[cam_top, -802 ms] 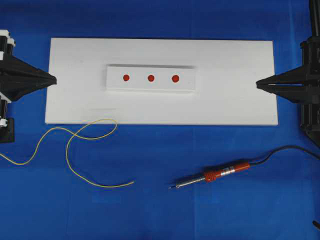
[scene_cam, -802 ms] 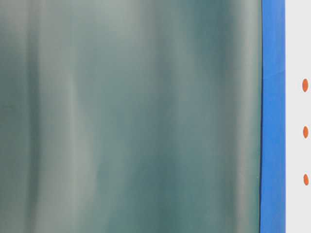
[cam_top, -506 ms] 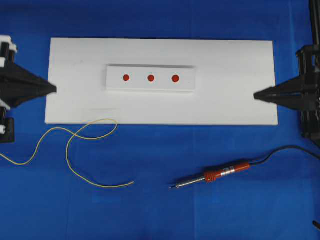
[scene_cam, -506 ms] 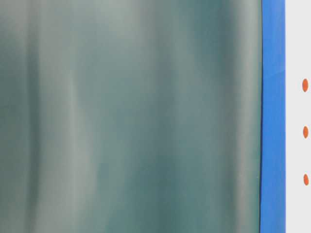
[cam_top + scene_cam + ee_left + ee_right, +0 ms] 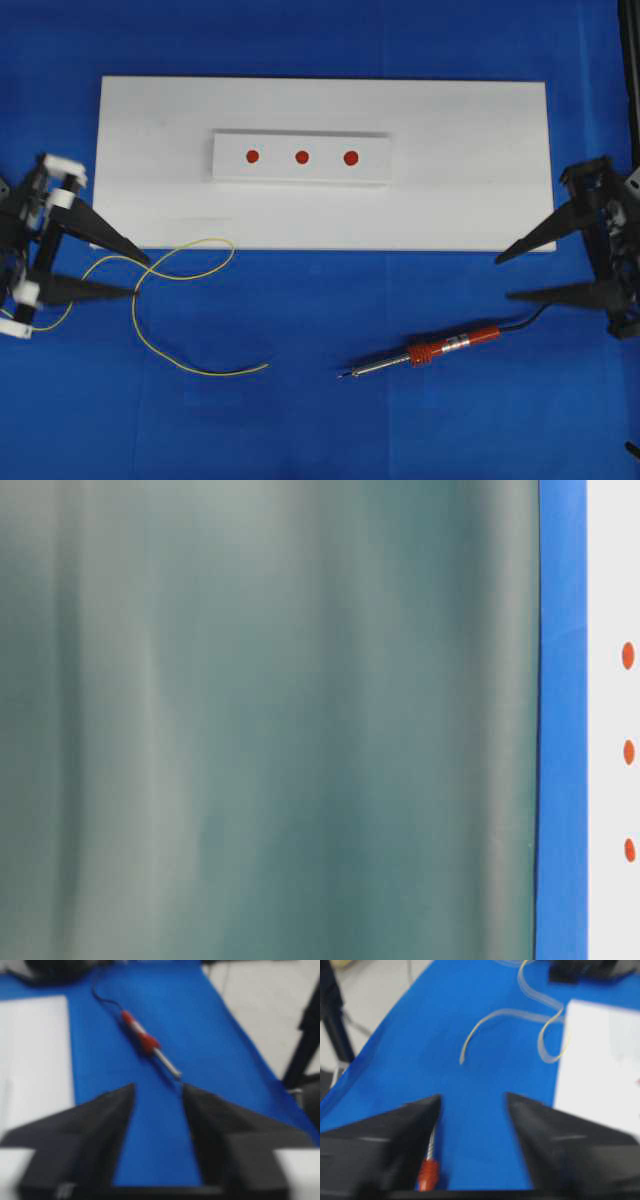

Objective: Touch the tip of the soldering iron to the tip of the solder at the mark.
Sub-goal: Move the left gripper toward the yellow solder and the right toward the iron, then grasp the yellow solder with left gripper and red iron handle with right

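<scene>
Spread left end effector point(image 5: 142, 277) is high above the solder point(image 5: 160, 262); spread right end effector point(image 5: 502, 277) flanks the soldering iron point(image 5: 425, 353).

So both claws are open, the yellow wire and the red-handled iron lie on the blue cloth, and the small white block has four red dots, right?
Nearly. The small white block has three red dots, not four; the overhead view shows them in a row. The rest holds: the left claw and right claw are open, and the yellow wire and iron lie on the blue cloth.

Black pointed left tool point(image 5: 141, 277), white fittings, black right tool point(image 5: 502, 277)
</scene>
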`<move>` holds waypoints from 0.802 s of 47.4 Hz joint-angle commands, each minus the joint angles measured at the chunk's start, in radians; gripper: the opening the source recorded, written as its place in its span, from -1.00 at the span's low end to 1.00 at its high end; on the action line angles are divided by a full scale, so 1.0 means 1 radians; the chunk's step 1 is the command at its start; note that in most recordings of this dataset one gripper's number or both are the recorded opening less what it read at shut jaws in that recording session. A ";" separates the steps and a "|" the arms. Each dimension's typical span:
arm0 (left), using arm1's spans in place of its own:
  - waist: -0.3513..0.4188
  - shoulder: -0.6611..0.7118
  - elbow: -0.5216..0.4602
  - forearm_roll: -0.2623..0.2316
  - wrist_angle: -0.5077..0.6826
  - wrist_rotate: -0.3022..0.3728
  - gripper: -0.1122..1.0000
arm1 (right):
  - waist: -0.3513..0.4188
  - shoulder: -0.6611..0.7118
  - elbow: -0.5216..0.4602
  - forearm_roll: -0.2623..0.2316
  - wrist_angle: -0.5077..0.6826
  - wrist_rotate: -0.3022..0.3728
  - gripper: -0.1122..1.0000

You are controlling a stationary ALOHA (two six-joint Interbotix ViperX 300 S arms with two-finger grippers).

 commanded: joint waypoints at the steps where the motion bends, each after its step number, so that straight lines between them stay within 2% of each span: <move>1: -0.032 0.066 -0.020 0.000 -0.029 -0.012 0.22 | 0.032 0.061 -0.003 0.003 -0.026 0.023 0.34; 4: -0.057 0.121 -0.021 0.000 -0.044 -0.028 0.54 | 0.055 0.106 0.005 0.003 -0.054 0.032 0.68; 7: -0.084 0.187 -0.026 0.000 -0.071 -0.041 0.75 | 0.080 0.147 0.014 0.006 -0.089 0.038 0.87; 12: -0.124 0.293 -0.034 0.000 -0.135 -0.046 0.70 | 0.115 0.227 0.040 0.037 -0.173 0.040 0.80; 18: -0.152 0.408 -0.043 -0.002 -0.221 -0.048 0.69 | 0.135 0.348 0.075 0.080 -0.311 0.040 0.82; 26: -0.158 0.558 -0.063 -0.005 -0.285 -0.054 0.68 | 0.163 0.523 0.087 0.098 -0.469 0.040 0.81; 38: -0.170 0.736 -0.100 -0.006 -0.334 -0.092 0.66 | 0.192 0.746 0.063 0.132 -0.637 0.040 0.81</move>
